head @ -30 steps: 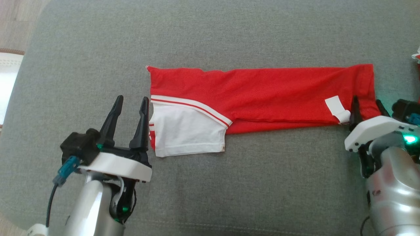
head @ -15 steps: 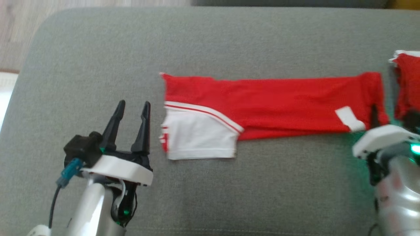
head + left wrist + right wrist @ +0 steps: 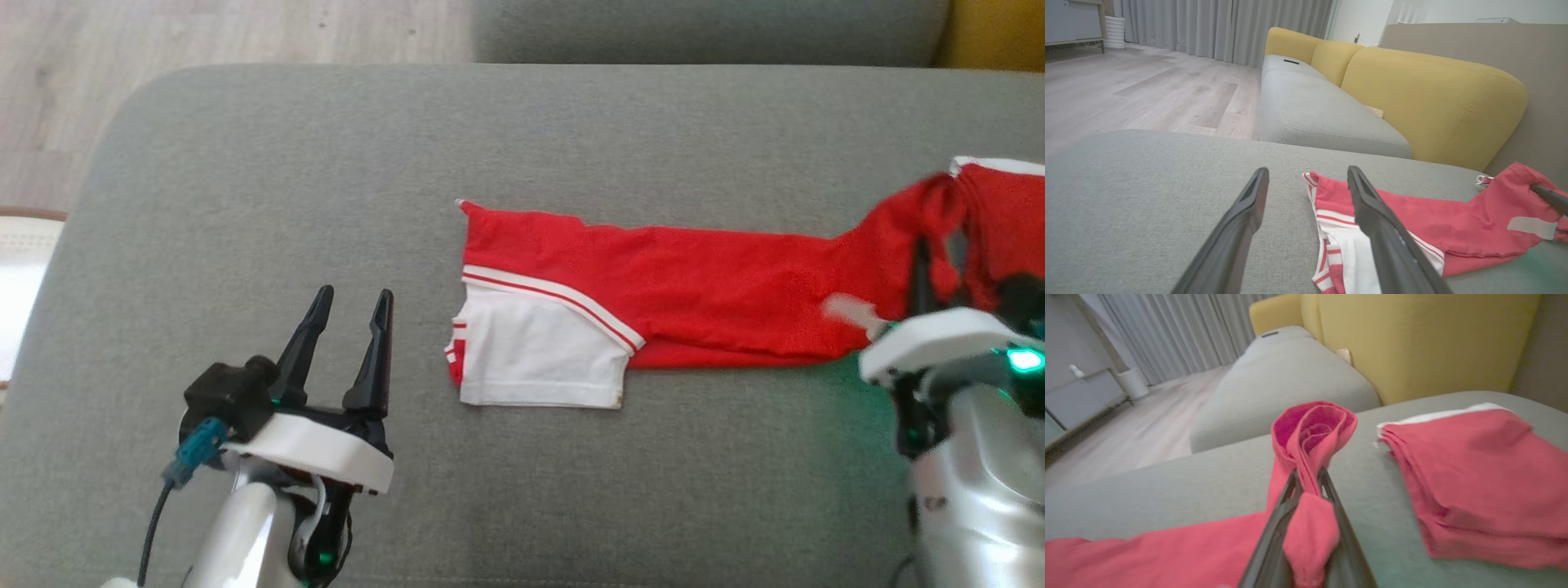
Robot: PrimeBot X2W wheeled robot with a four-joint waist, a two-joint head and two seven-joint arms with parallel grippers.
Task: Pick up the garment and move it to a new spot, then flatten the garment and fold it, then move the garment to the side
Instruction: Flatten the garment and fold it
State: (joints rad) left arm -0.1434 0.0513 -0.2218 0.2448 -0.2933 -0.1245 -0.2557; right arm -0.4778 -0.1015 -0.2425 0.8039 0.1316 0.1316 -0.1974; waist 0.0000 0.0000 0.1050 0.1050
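On the flat grey fabric seat cushion [image 3: 522, 139]: a long red jersey garment [image 3: 718, 278], folded lengthwise into a narrow strip, stretches from the middle of the cushion toward the robot's right.
Left end of the garment: a white sleeve panel with red-and-white striped trim [image 3: 539, 355] lies flat on the cushion.
Right end of the garment: raised off the cushion and bunched into a loose loop, with a small white label [image 3: 1531, 226] just below the lifted part.
Right gripper [image 3: 1306, 473]: its two dark fingers are pinched almost together on that bunched red end. They seem to grip several layers at once, probably so the lengthwise fold holds while the end is carried.
Left gripper [image 3: 355, 292]: its fingers are spread wide and hold nothing. It sits just beside the white sleeve and appears clear of the cloth, likely placed to steady or take that end.
Folded red cloth pile with a white edge [image 3: 1474, 477]: it rests on the cushion just past the right gripper, apart from the strip.
Step in hand: probably folding the strip crosswise, bringing the right end over toward the left. Moving it aside is not yet done.
Risk: an inner layer could slip from the pinch and spoil the fold.
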